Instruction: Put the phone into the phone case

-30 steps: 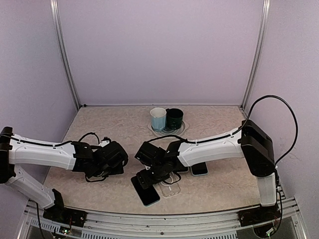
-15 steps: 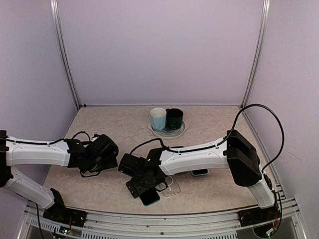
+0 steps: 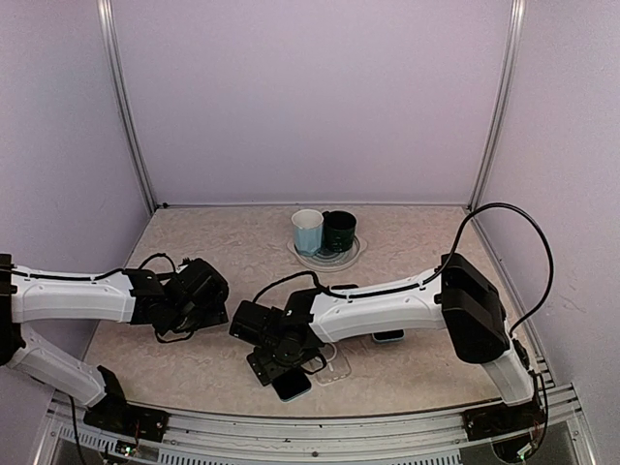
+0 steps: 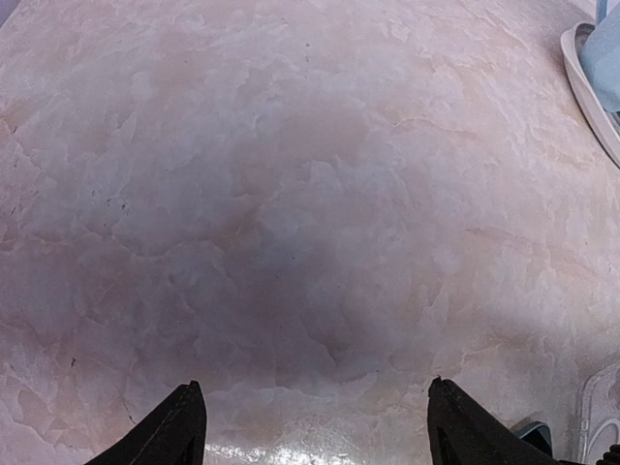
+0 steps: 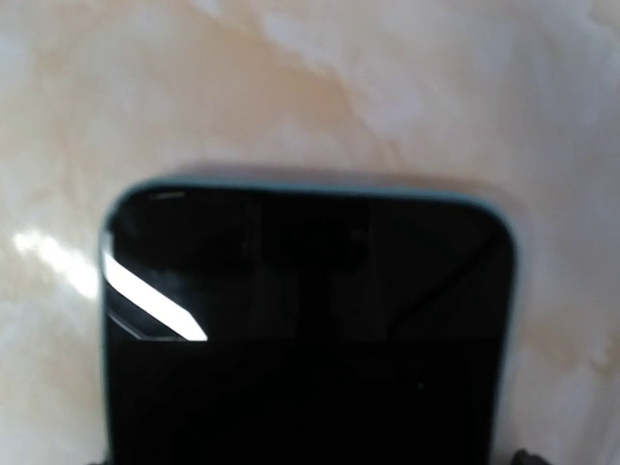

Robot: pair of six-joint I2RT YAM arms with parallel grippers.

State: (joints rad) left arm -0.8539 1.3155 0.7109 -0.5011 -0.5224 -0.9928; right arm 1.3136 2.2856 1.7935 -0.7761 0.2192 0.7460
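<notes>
Top external view: one phone (image 3: 293, 386) lies flat and screen-up on the table (image 3: 194, 252) near its front edge. Its long axis runs diagonally from far-left to near-right, and only the near-right end shows from under the right gripper (image 3: 281, 363), which sits directly over it. The right wrist view is filled by that phone's (image 5: 310, 329) black screen and teal rim, rounded end toward the top. The fingers barely enter the frame; this gripper stands open around the phone, not yet clasping it. One clear phone case (image 3: 335, 362) lies just to the right of the phone, beside it. A second phone (image 3: 388, 336) shows partly under the right forearm. Two cups, a light blue cup (image 3: 307, 232) and a dark green cup (image 3: 339, 231), stand touching on one plate (image 3: 329, 258) farther back. The left gripper (image 3: 201, 302) hangs well to the left of the phone, its fingers (image 4: 179, 431) spread wide over bare table, grasping nothing.
</notes>
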